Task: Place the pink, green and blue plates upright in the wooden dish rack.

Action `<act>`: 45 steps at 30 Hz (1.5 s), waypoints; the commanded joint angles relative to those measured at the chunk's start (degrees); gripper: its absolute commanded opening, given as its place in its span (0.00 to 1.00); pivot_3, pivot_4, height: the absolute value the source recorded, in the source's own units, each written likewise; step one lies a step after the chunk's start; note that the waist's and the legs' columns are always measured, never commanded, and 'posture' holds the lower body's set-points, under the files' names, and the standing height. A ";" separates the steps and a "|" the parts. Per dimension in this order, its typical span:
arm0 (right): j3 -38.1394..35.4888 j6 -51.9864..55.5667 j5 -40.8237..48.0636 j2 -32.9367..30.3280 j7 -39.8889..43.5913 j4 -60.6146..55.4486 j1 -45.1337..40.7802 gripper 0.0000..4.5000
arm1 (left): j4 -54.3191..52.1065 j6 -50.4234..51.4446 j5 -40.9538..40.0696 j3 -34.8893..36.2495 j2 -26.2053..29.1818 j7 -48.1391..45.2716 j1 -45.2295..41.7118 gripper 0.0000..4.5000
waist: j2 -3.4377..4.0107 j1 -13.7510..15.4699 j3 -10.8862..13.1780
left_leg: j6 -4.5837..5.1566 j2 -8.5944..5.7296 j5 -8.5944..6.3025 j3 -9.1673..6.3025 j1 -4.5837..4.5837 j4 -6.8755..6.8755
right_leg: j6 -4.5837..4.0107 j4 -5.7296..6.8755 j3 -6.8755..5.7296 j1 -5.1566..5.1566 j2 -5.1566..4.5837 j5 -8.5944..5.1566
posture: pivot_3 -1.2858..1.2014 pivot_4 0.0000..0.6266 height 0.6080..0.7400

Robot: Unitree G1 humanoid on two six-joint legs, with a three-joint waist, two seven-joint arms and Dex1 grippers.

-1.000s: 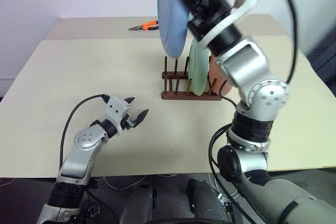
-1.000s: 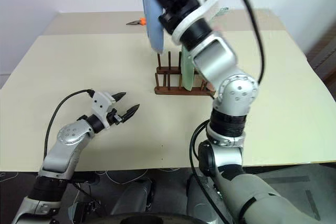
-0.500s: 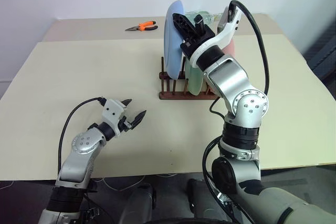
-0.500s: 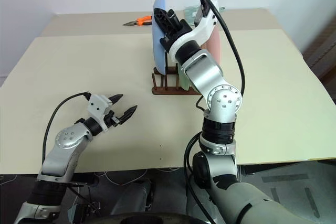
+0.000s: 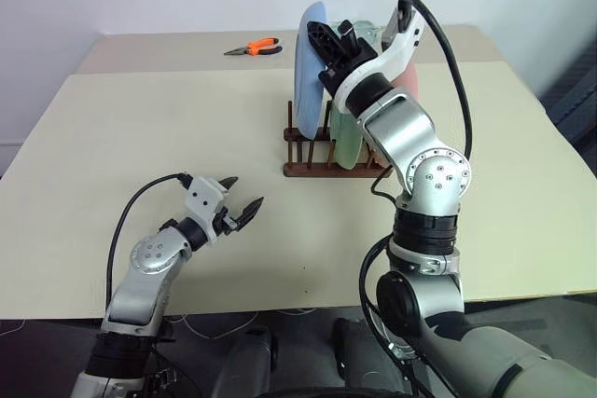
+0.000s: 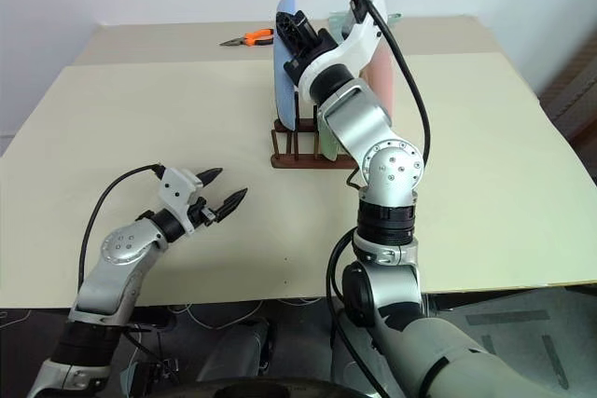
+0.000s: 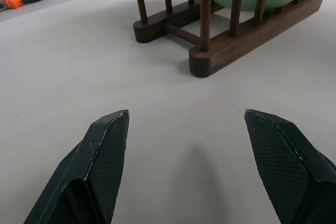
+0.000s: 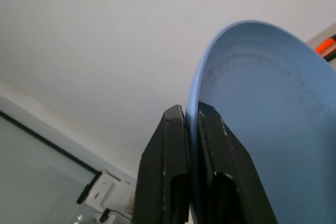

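Beige and broad, the counter (image 5: 187, 118) runs back to a white wall, with a second, narrower slab behind it carrying a pair of orange-handled pliers (image 5: 254, 46).

Compared with a second ago, the blue plate (image 5: 309, 72) has come down from high above the wooden dish rack (image 5: 326, 151) and now stands on edge at the rack's left end, its lower rim among the pegs; whether it sits fully on the base bars cannot be told. The right arm has dropped and reached forward with it, and the head camera view has barely shifted. The left arm has not moved.

In the rack, just right of the blue plate, the green plate (image 5: 347, 142) stands upright between pegs, and the pink plate (image 5: 404, 67) stands behind the right arm at the rack's right end, mostly hidden by it.

The right pincer (image 5: 325, 42) pinches the top rim of the blue plate; in the right wrist view its two black fingers (image 8: 168, 166) press together with the plate's edge (image 8: 252, 103) between them.

The left pincer (image 5: 244, 206) hovers low over bare counter, well apart from the rack, its fingers (image 7: 102, 166) spread wide and holding nothing, pointing toward the rack's near end.
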 commanded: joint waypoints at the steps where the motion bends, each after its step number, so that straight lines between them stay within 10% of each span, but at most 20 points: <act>1: -1.06 -0.13 1.97 -0.05 -1.76 -2.78 -2.94 0.02 | -2.54 0.06 -0.20 0.45 0.01 0.15 0.14 0.80 | 0.00 0.01 0.00 | 0.00 0.00 0.00 0.00 0.00 0.00 | 0.00 0.00 0.00 0.00 0.00 0.00 | 0.52 0.24 1.00; 24: -0.58 -0.57 -1.28 2.18 -2.40 4.13 -1.36 0.02 | -3.55 1.47 -0.12 -0.02 -0.50 0.13 0.13 0.80 | 0.01 0.00 0.00 | 0.00 0.00 0.00 0.01 0.00 0.00 | 0.00 0.00 0.00 -0.01 0.00 0.00 | 0.52 0.24 1.00; 26: 0.37 -0.28 -2.82 1.14 -0.72 3.68 -1.67 0.16 | -3.75 1.58 -0.09 -0.06 -0.53 0.15 0.26 0.80 | 0.01 0.00 0.01 | 0.00 0.00 0.00 0.01 0.00 0.00 | 0.00 0.00 0.00 -0.01 0.00 0.00 | 0.52 0.24 1.00; 30: 7.37 0.78 -10.30 -7.70 10.76 -4.11 -3.46 0.55 | -4.09 1.90 -0.10 -0.04 -0.61 0.23 0.40 0.80 | 0.03 0.04 0.03 | 0.00 -0.01 0.00 0.02 -0.05 0.01 | 0.01 -0.03 0.00 -0.01 0.00 -0.01 | 0.52 0.24 1.00; 36: 6.90 0.10 -16.10 -30.29 31.76 -16.58 1.24 0.55 | -4.83 2.16 0.04 -0.15 -0.69 0.46 1.20 0.80 | -0.04 0.36 0.00 | 0.00 0.00 0.00 0.01 -0.05 0.01 | 0.03 -0.22 -0.04 0.11 0.00 -0.03 | 0.52 0.24 1.00; 45: -14.45 -5.24 -25.24 -55.04 57.75 -13.01 43.79 0.55 | -1.57 0.94 0.33 1.65 0.97 -0.27 0.96 0.80 | -0.22 1.86 -0.11 | 0.23 -0.02 -0.15 0.09 0.05 0.08 | 0.20 -0.58 -0.15 0.54 -0.20 -0.34 | 0.52 0.24 1.00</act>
